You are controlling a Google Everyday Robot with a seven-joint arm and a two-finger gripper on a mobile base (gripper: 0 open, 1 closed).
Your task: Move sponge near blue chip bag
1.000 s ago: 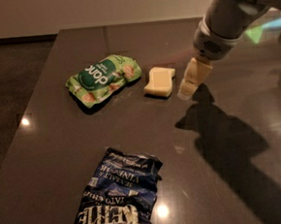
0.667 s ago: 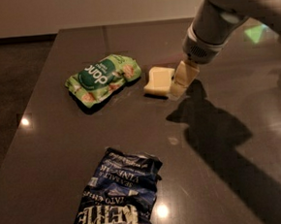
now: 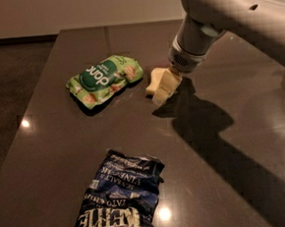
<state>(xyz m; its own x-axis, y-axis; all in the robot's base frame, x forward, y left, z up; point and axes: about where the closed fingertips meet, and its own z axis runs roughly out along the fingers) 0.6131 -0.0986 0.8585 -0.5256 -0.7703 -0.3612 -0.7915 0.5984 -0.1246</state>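
Early going: the sponge (image 3: pixel 153 81) sits far up the table (image 3: pixel 226 178), just beside the green bag (image 3: pixel 105 79) and well apart from the blue bag (image 3: pixel 117 201) near the front. My fingers (image 3: pixel 167 86) are at its right side. Gripping or loose, I can't tell. The whole carry is left.

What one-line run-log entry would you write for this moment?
sponge: on table, beside green snack bag | pincer: at sponge's edge | blue chip bag: nearer camera, apart from sponge | move: not yet done
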